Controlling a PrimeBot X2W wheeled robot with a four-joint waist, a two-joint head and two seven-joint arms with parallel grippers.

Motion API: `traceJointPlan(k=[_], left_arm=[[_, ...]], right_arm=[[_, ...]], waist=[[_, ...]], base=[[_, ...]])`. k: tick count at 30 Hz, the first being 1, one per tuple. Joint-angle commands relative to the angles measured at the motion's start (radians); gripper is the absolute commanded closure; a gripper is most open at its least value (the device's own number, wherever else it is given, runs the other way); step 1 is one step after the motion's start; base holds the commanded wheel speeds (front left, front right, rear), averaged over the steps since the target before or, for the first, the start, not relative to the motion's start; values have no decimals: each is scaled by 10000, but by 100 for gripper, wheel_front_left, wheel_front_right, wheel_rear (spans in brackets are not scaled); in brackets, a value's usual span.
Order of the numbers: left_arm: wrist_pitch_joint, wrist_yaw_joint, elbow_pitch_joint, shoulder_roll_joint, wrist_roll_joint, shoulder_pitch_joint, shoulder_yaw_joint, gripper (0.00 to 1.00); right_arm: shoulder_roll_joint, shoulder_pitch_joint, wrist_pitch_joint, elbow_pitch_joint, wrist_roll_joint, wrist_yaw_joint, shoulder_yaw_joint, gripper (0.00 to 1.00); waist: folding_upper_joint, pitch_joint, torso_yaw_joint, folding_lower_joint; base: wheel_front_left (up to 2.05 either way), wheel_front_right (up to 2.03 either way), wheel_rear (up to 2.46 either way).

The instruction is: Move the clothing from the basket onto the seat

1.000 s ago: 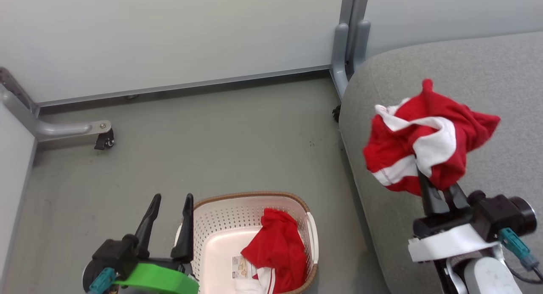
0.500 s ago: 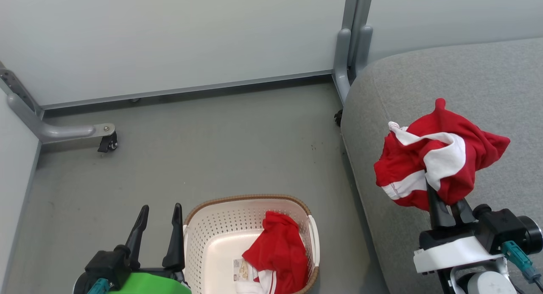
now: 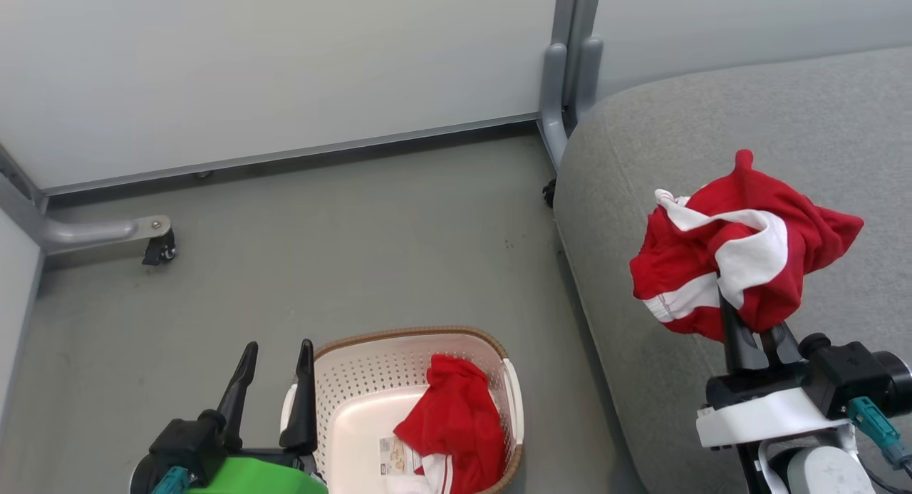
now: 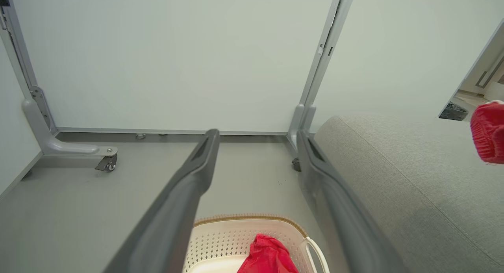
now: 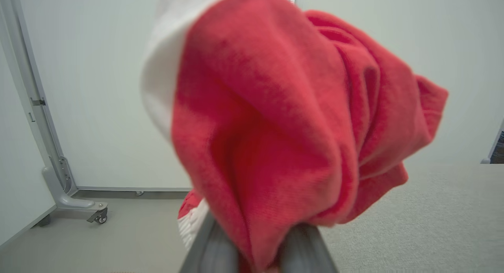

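My right gripper [image 3: 748, 316] is shut on a bunched red garment with white bands [image 3: 741, 259], held up over the near left part of the grey seat [image 3: 641, 166]. That garment [image 5: 283, 127] covers most of the right wrist view, draped over the fingers. A second red garment [image 3: 452, 426] lies in the cream basket [image 3: 356, 380] on the floor at the bottom centre. My left gripper [image 3: 274, 358] stands open just left of the basket's rim, holding nothing. In the left wrist view its fingers [image 4: 197, 174] frame the basket [image 4: 244, 233] and the red cloth [image 4: 267, 257] below.
Pale partition panels stand behind, with a grey post [image 3: 563, 73] by the seat's far corner. A grey foot with a castor [image 3: 153, 241] juts out at the left. Open grey floor [image 3: 342, 237] lies between the basket and the wall.
The camera has shifted, sliding the scene slightly left. The right gripper keeps its hold on the red garment over the seat, little changed. The left gripper stays open by the basket.
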Motion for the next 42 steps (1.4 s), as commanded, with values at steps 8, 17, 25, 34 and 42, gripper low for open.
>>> traceJointPlan(k=[8,17,25,34,42], left_arm=[[-4,-19,-229,22,-10,-270,-180,0],[-4,-19,-331,25,134,-612,-518,0],[-4,-19,-391,28,284,-768,-771,0],[-4,-19,-203,35,397,-1205,-1255,0],[-4,-19,-213,35,338,-1173,-1303,0]], right_arm=[[-13,-297,-30,-254,-179,-7,-174,100],[-8,-434,-30,-399,-92,-7,-507,100],[-8,-500,-30,-364,85,-7,-690,100],[-8,-325,-30,-588,317,-7,-1147,100],[-9,-402,-30,-573,279,-7,-1185,100]], waist=[[0,365,-1604,0],[0,704,-3331,0],[0,848,-4592,0],[0,1070,-4812,0],[0,1083,-4782,0]], base=[[0,0,0],[0,0,0],[0,0,0],[0,0,0],[0,0,0]])
